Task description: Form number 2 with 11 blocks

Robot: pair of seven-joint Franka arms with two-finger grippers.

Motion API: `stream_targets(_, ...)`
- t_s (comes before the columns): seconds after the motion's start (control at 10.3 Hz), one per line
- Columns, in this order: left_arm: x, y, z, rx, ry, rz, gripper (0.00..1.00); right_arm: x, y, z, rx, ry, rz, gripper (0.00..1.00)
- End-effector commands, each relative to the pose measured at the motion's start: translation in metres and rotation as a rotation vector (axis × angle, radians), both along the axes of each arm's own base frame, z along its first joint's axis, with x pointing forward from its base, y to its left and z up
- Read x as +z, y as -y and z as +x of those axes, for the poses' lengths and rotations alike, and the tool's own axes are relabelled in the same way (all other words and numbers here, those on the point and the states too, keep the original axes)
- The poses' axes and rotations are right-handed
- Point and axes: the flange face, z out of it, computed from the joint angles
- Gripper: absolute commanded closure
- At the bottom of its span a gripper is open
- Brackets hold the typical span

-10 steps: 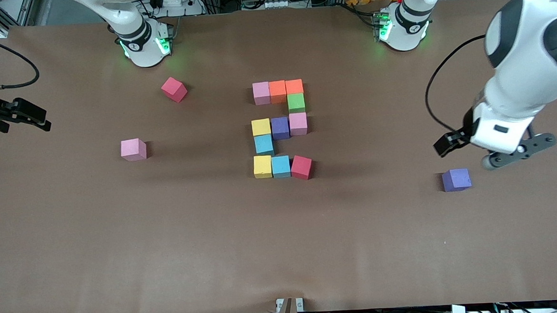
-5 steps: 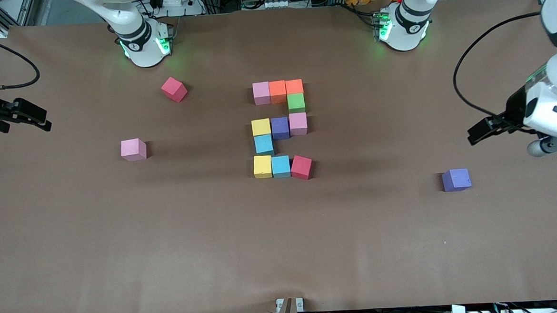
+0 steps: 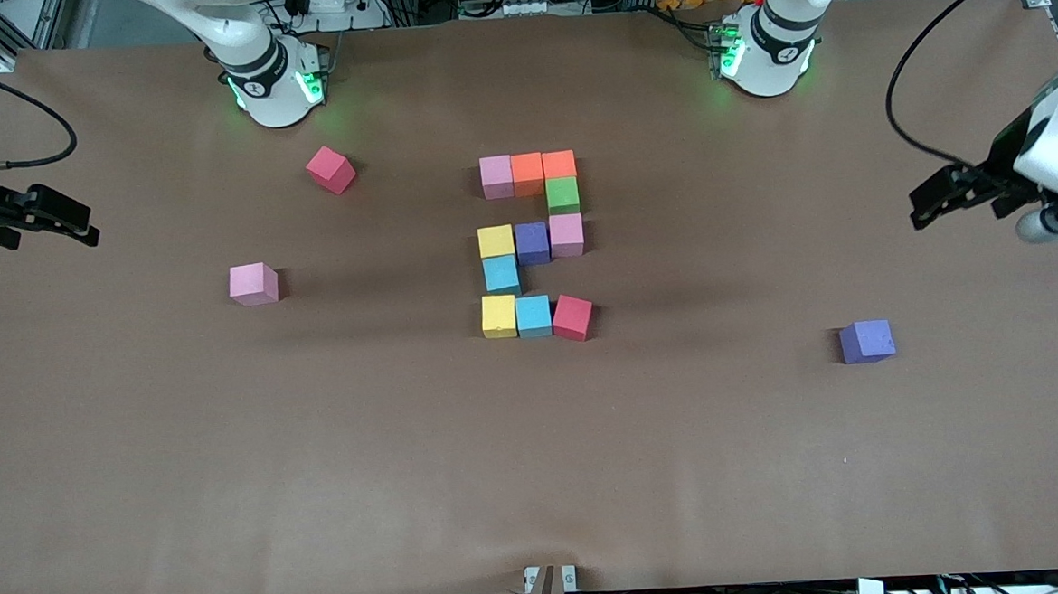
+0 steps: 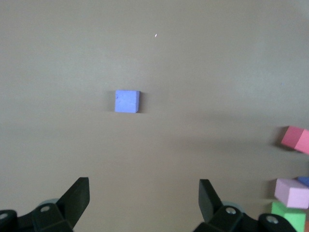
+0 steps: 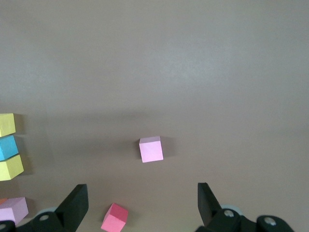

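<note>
Now left gripper (image 4: 144, 205) withdrawn, open, away from purple block (image 3: 867, 341), blocks unmoved

Eleven blocks sit snug together mid-desk as the number 2 (image 3: 533, 244), all colours mixed, red corner cube slightly skewed. Three loose ones lie well apart: red block (image 3: 330, 170), pink block (image 3: 253, 283), purple block (image 3: 866, 341).
</note>
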Motion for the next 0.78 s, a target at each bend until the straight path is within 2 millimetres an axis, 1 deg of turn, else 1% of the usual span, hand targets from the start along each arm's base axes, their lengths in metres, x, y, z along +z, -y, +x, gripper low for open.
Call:
stream_targets(0.0,0.012,0.000,-0.026,-0.032,0.011,-0.010,0.00,0.004,-0.001,-0.004,-0.001,-0.001,-0.004,0.00)
stream_targets(0.19,0.012,0.003,-0.024,-0.039,0.013,-0.011,0.00,0.006,0.011,-0.005,-0.021,0.000,0.004,0.00)
stream_targets(0.29,0.015,-0.001,-0.023,-0.031,0.019,-0.017,0.00,0.006,0.015,-0.006,-0.026,0.001,0.009,0.00)
stream_targets(0.39,0.019,0.002,-0.023,-0.037,0.028,-0.017,0.00,0.006,0.012,-0.004,-0.026,0.005,0.010,0.00)
stream_targets(0.58,0.020,0.002,-0.023,-0.036,0.031,-0.018,0.00,0.005,-0.005,0.000,0.001,0.019,0.009,0.00)
stream_targets(0.68,0.022,0.003,-0.025,-0.016,0.035,-0.021,0.00,0.006,-0.005,0.001,0.001,0.025,0.009,0.00)
